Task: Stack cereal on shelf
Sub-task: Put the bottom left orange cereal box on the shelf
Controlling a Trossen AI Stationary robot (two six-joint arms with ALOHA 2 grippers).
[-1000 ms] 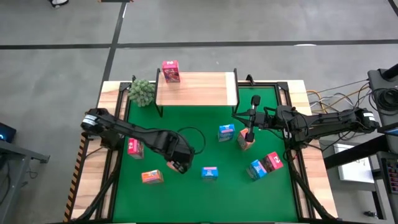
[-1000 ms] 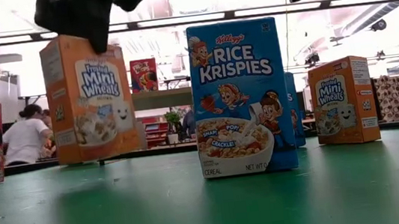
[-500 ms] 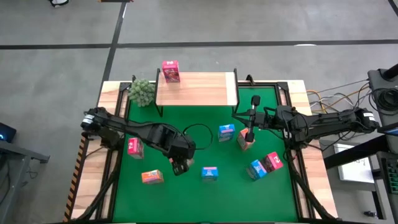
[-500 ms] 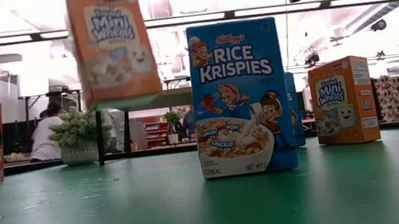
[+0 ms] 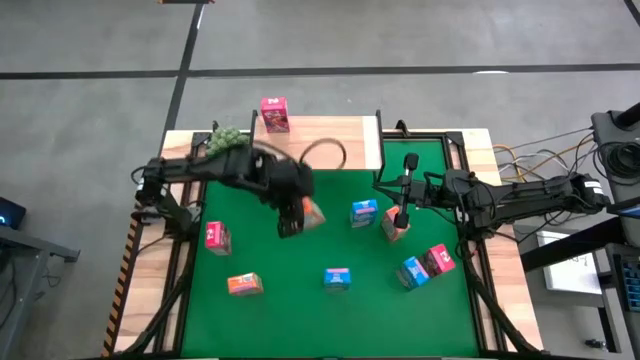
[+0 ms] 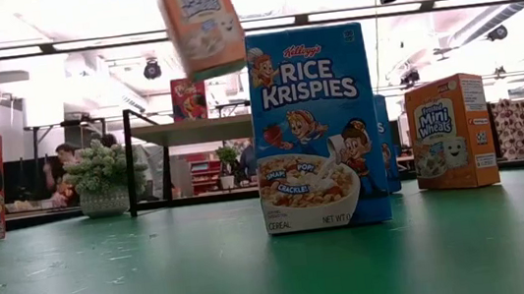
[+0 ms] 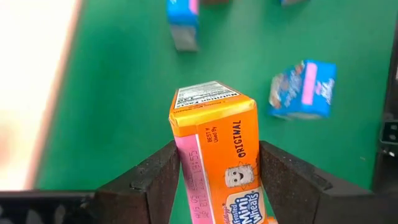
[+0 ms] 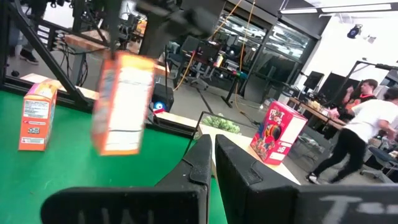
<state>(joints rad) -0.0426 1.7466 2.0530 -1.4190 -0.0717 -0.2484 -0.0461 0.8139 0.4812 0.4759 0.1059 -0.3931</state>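
1. while the left gripper hangs in the air over the green mat, just in front of the shelf, its fingers clamp the two sides of an orange cereal box.
2. seen from table height, that orange box is lifted clear of the mat, tilted, near the top of the view.
3. on the shelf's back left corner stands one pink-red box, upright.
4. the right gripper sits with fingers pressed together, gripping nothing, at the mat's right side, high above another orange box.
5. on the mat stand a blue box beside that one, a blue box near the front middle, a blue and pink-red pair touching at the right, a pink-red box at the left, and an orange box at the front left.
6. a green plant stands by the shelf's left end.
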